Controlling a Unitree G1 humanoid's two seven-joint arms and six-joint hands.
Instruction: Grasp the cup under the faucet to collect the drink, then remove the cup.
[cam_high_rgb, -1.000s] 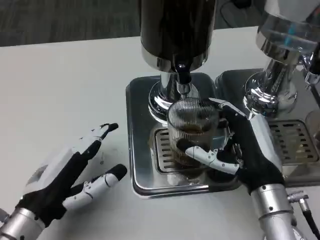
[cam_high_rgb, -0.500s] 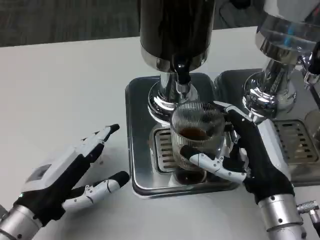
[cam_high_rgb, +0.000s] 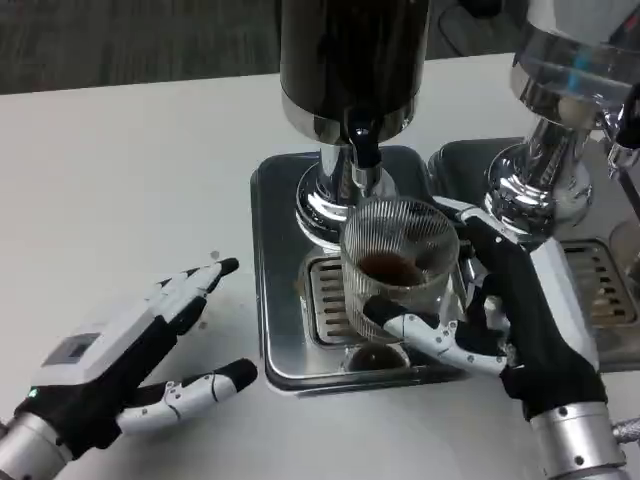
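Nearest the camera, the left robot hand (cam_high_rgb: 120, 365) is hovering over the white counter (cam_high_rgb: 130, 190) with its fingers spread apart and nothing in them, lying well apart from the tray and sitting slightly lower in view than a second ago.

Just beyond it to the right, the right robot hand (cam_high_rgb: 500, 315) is wrapping its fingers around the ribbed glass cup (cam_high_rgb: 398, 265), which is holding a little dark drink in its bottom. Compared with a second ago, the cup is riding higher and nearer the camera: a dark ring is now showing on the drain grate (cam_high_rgb: 330, 300) beneath it, so it appears to be lifting clear of the grate. That suggests collecting is finished and the removal step is under way.

The cup is hanging over the steel drip tray (cam_high_rgb: 275, 250), just in front of the faucet (cam_high_rgb: 365, 150) of the dark dispenser (cam_high_rgb: 355, 60), whose spout is overhanging the cup's far rim. The tray's raised front lip is lying between the cup and the open counter. On the right, a second dispenser (cam_high_rgb: 560, 130) is crowding that side, so the freest room is probably toward the camera.
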